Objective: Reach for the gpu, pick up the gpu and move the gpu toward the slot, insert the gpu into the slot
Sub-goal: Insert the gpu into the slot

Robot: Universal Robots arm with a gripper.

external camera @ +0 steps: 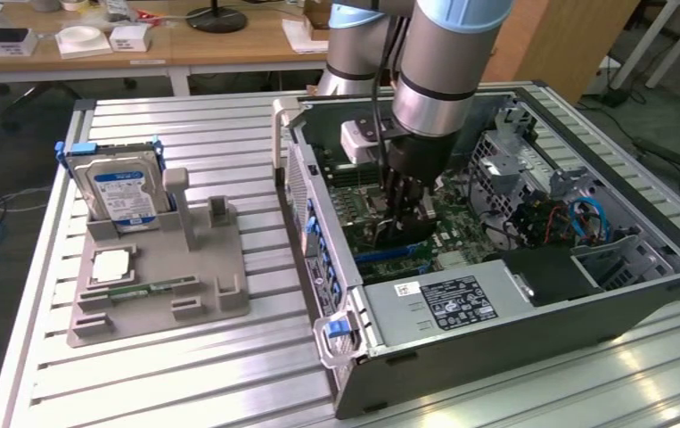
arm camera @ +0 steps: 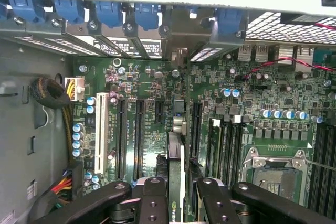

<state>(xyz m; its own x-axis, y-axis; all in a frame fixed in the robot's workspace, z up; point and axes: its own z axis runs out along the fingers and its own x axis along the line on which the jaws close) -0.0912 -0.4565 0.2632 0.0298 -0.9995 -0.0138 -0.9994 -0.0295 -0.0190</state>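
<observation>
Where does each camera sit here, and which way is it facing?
Exterior view: raised beside the table, looking down into the open computer case; the arm and hand reach inside.
Wrist view: on the wrist, facing the motherboard; the hand's fingers grip the gpu edge-on.
Shared: hand, gpu, motherboard.

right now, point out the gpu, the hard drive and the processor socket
gpu (arm camera: 176, 174), wrist view, card's thin edge
hard drive (external camera: 123, 194), exterior view, blue label
processor socket (arm camera: 274, 177), wrist view, middle of the socket
</observation>
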